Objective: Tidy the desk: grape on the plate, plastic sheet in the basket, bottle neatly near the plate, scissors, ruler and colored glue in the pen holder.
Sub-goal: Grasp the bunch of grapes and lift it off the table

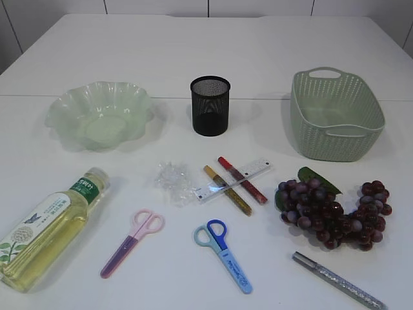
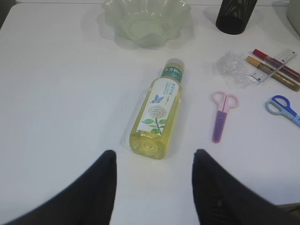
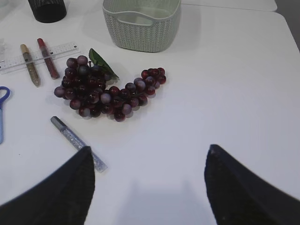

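A dark grape bunch (image 1: 334, 210) (image 3: 101, 91) lies at the right of the table. The crumpled plastic sheet (image 1: 173, 179) (image 2: 233, 66) rests mid-table beside the clear ruler (image 1: 233, 181) and the gold (image 1: 227, 190) and red (image 1: 242, 179) glue tubes. A silver glue tube (image 1: 338, 280) (image 3: 77, 142) lies at the front right. Pink scissors (image 1: 132, 240) (image 2: 221, 114) and blue scissors (image 1: 223, 252) lie in front. The bottle (image 1: 48, 224) (image 2: 158, 112) lies on its side at the left. My left gripper (image 2: 154, 157) is open just short of the bottle's base. My right gripper (image 3: 150, 157) is open in front of the grapes.
The pale green plate (image 1: 98, 113) (image 2: 146, 21) stands at the back left. The black mesh pen holder (image 1: 210, 105) is at the back middle and the green basket (image 1: 335, 116) (image 3: 140, 23) at the back right. Neither arm shows in the exterior view.
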Available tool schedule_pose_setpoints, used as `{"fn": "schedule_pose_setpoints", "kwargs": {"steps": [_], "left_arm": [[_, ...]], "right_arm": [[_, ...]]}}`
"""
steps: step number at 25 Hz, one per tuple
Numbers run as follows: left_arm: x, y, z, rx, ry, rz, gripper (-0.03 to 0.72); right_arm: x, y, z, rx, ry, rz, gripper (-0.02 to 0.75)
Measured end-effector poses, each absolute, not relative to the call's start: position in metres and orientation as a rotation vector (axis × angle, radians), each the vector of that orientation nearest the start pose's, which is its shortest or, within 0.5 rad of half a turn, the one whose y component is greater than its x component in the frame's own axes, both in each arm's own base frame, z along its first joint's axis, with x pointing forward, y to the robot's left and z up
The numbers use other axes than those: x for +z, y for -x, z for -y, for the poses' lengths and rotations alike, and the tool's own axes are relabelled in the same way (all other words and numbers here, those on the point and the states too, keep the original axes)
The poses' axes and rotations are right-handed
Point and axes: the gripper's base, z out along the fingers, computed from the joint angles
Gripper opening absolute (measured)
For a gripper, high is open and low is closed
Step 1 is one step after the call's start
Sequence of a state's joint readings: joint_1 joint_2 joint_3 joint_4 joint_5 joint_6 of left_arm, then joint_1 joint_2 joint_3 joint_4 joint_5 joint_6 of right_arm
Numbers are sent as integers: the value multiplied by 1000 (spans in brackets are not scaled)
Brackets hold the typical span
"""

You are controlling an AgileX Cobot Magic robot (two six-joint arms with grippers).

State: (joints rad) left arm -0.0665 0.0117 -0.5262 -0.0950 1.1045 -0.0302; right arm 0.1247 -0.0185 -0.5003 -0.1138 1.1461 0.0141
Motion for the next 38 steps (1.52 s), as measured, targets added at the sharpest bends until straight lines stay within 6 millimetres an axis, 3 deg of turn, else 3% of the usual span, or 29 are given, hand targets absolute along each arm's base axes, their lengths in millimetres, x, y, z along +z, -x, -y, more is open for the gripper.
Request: {"fn": "schedule_pose_setpoints", "kwargs": {"steps": [23, 38], "left_arm": [[281, 9, 7, -173, -45, -2074, 293], [281, 9, 7, -173, -45, -2074, 275]], "right_arm": [[271, 11, 11, -54, 104, -2103, 563], [271, 11, 11, -54, 104, -2103, 563]]}}
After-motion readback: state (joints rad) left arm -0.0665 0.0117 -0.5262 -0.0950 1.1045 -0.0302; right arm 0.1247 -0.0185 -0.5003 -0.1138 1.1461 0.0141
